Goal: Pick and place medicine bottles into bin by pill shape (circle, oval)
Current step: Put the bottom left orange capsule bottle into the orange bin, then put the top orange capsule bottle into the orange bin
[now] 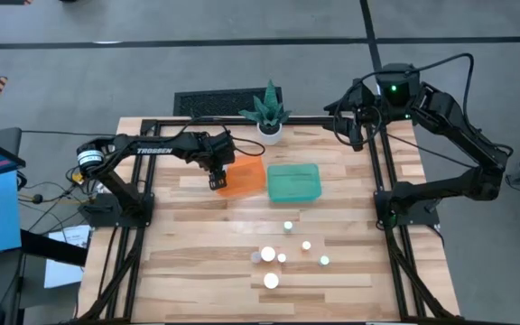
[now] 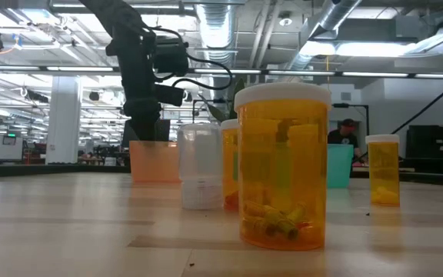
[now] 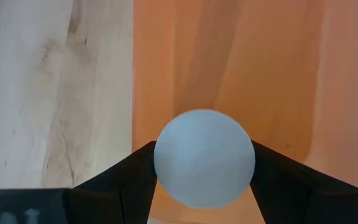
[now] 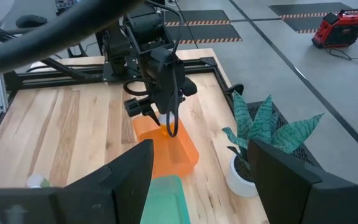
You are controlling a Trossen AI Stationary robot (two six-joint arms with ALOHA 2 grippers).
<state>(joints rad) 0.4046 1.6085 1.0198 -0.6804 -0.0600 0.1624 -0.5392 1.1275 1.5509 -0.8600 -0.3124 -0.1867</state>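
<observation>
A white-capped medicine bottle (image 3: pixel 204 157) sits between the fingers (image 3: pixel 126 180) of the left end effector (image 1: pixel 217 178), which holds it above the orange bin (image 1: pixel 244 179), near that bin's left edge; a green bin (image 1: pixel 294 182) lies just beside the orange one; seven more bottles (image 1: pixel 270 280) stand loose on the wooden worktop (image 1: pixel 188 244), well apart from both bins; the right end effector (image 4: pixel 197 180) hangs wide and empty near the potted plant (image 1: pixel 267 113) at the worktop's far edge.
</observation>
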